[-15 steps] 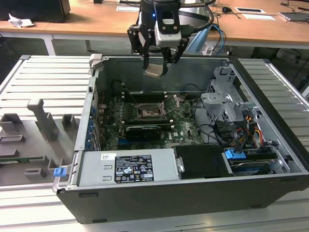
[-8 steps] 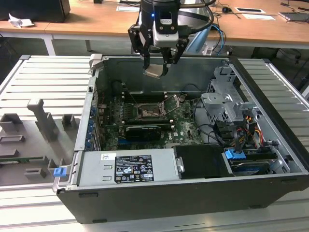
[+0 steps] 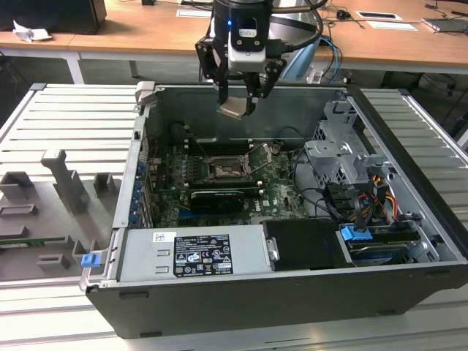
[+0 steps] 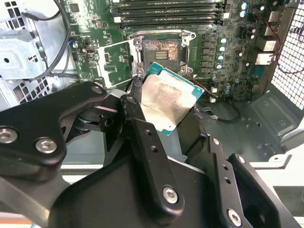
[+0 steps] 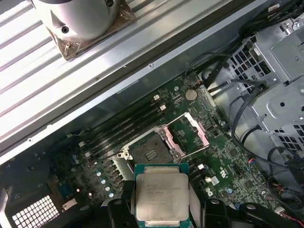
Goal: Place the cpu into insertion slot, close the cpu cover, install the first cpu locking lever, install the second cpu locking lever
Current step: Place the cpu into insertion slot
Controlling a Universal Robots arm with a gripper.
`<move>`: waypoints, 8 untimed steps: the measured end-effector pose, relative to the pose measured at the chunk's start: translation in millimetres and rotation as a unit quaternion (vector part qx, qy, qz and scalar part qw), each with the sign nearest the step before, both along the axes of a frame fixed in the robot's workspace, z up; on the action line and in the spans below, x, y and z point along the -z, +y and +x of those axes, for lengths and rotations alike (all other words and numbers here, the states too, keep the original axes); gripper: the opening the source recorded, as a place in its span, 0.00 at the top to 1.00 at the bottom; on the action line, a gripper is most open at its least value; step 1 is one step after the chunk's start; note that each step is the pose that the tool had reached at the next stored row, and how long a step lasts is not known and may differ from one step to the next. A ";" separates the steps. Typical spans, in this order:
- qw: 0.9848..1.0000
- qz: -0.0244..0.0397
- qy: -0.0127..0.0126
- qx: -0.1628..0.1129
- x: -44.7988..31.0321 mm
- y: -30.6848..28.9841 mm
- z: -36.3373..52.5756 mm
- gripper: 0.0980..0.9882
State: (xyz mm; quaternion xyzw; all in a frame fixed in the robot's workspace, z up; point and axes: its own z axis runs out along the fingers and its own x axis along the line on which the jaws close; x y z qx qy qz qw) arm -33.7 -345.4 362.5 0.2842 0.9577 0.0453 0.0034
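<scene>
Above the open dark-grey computer case [image 3: 241, 307], the black two-fingered end effector [image 3: 238, 99] is clamped on the cpu [image 3: 234, 110], a small flat square chip with a pale silvery metal face and a green edge. It grips the chip by two opposite sides, and the chip looks slanted in the exterior view. The chip hangs high over the green motherboard [image 3: 279, 191], well apart from the insertion slot [image 3: 221, 173], a small square dark socket with a thin metal rim, which lies bare. The cpu cover [image 5: 198, 129], a silvery square metal frame with a cut-out middle, stands open just beside the socket.

The first step, placing the chip, looks to be the one in hand, and none of the closing work is done. Seating the chip calls for squaring it to the socket and bringing it down level.

Long black memory slots [image 4: 168, 14] run just beside the socket. Black cables [image 3: 314, 197] and a grey perforated drive cage [image 3: 340, 157] crowd the exterior view's right. Nothing visible lies across the socket itself, so the raised cover is the nearest obstruction. The case rests on a ribbed grey metal worktop [image 3: 44, 131].
</scene>
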 end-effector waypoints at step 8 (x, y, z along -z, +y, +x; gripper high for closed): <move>0.999 0.000 0.000 0.038 0.4 0.0 0.0 0.51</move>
